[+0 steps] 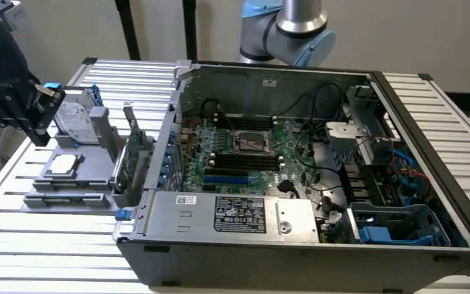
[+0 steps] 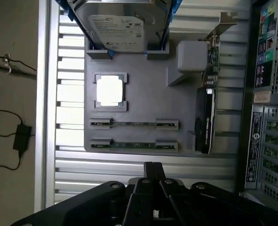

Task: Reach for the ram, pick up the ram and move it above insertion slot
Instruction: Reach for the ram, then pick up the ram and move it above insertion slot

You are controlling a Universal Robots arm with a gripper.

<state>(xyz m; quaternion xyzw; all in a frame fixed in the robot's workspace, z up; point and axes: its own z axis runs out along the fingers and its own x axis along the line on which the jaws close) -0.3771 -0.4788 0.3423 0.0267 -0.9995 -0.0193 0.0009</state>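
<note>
My hand [image 2: 153,170] is closed: the two dark fingers [image 2: 147,176] press against each other and I hold nothing between them. In the exterior view my hand [image 1: 37,131] hangs in the air above the slatted tabletop [image 1: 22,229], at the far end of the grey holder plate [image 1: 55,184] and on the exterior view's left of it, close beside the hard drive [image 1: 76,119].

I give all places from this grey holder plate [image 2: 143,101]. The ram [image 2: 133,145] stands on its long edge on the plate at the end opposite to the hard drive [image 2: 118,28]. It is a thin green stick, and a small grey clip holds each of its ends. In the exterior view the ram [image 1: 65,198] is at the near end of the plate, well apart from my hand, and I do not touch it. Just beside it, one step toward the middle of the plate, a second thin stick [image 2: 133,124] sits in the same kind of clips, parallel to the first.

Near the middle of the plate, between the sticks and the hard drive, a square processor chip [image 2: 110,90] rests in a shallow frame. Along the plate's edge that faces the computer case [image 1: 300,184], a green expansion card [image 2: 206,117] stands on its edge. The case is open, and the motherboard [image 1: 243,153] with its black slots lies inside it, on the exterior view's right of the plate.
</note>
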